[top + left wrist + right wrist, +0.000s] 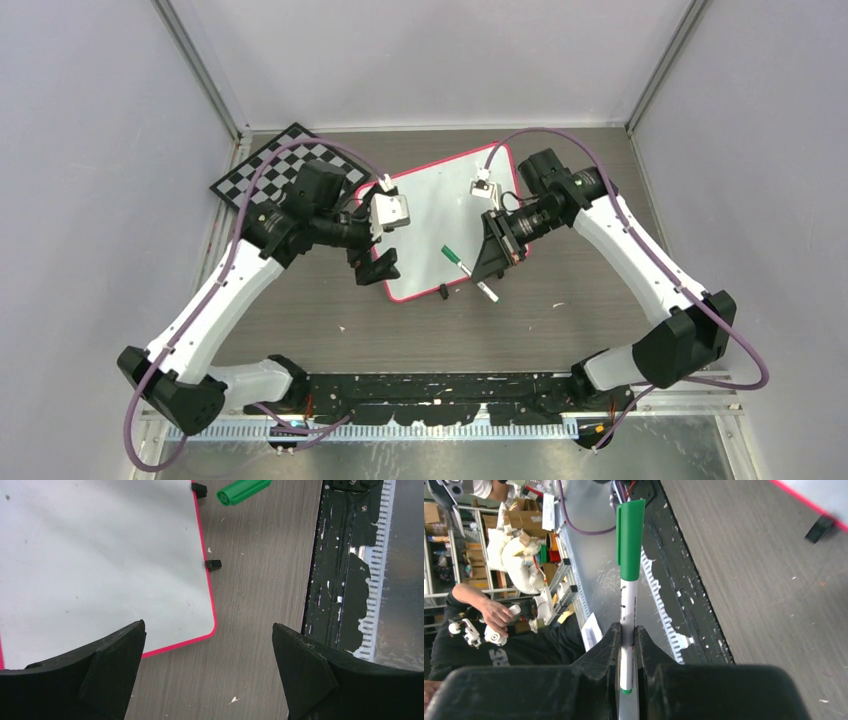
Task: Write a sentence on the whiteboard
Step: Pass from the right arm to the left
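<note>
Your right claw point(626, 630) pinches a capped green marker point(628, 605) over the blank whiteboard point(440, 210); your open left claw point(208, 627) likely must pull the cap point(631, 535) next.

one high overhead view, two close wrist views, whiteboard point(435, 215) edge in each

Before you, the grey wood-grain table point(560, 340) carries a whiteboard point(440, 200) lying flat and skewed near the middle. It has a red-pink rim, with two small black feet point(213, 565) on the edge facing you. At the far left corner lies a black-and-white checkered board point(285, 155). A few white scraps point(558, 304) dot the bare wood on your side of the whiteboard, near it.
</note>
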Available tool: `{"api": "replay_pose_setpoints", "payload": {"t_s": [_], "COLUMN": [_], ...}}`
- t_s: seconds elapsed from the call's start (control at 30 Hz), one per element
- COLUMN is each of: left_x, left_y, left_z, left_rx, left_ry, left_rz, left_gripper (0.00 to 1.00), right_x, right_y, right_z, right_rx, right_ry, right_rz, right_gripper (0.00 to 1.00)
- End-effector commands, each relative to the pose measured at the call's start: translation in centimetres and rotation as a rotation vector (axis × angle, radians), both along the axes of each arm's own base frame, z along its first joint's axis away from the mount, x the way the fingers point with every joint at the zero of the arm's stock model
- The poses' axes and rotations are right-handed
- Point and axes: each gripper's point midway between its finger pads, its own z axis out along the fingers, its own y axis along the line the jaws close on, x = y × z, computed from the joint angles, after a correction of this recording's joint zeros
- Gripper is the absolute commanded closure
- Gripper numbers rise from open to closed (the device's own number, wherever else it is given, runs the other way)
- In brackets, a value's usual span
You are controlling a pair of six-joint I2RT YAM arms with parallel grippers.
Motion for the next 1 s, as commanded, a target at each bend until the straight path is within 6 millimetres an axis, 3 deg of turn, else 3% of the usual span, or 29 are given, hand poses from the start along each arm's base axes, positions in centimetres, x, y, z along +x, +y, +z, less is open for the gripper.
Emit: {"api": "replay_pose_setpoints", "payload": {"t_s": [0.0,0.23,0.43,0.6,0.97], "left_x": [-1.5,-3.0,-3.4,-4.6,-5.4], "left_y": [-0.4,-3.5,-6.4,-7.5,-9.5], "left_z": [3.4,4.7,3.9,2.5,2.4], "left_rx": [-0.055,0.027,0.064,0.102,0.099], "left_ry": [-0.192,-0.528,-0.589,-0.62,-0.651], "left_rz": [-0.123,-0.337,-0.457,-0.547,-0.596], "left_gripper": [0.0,0.11,0.24,0.32,0.58], "right_x": [-2.5,-4.2,-5.4,-5.9,-6.3], "right_y": [0.0,0.9,1.2,1.1,1.5], "right_z": [1.0,1.1,1.4,2.0,2.3], "right_rx": [0.045,0.066,0.068,0.087,0.108], "right_ry": [0.031,0.072,0.077,0.071,0.103], "right_rz": [0.006,0.079,0.134,0.153,0.182], "right_gripper": [1.0,1.0,1.0,1.0,1.0]}}
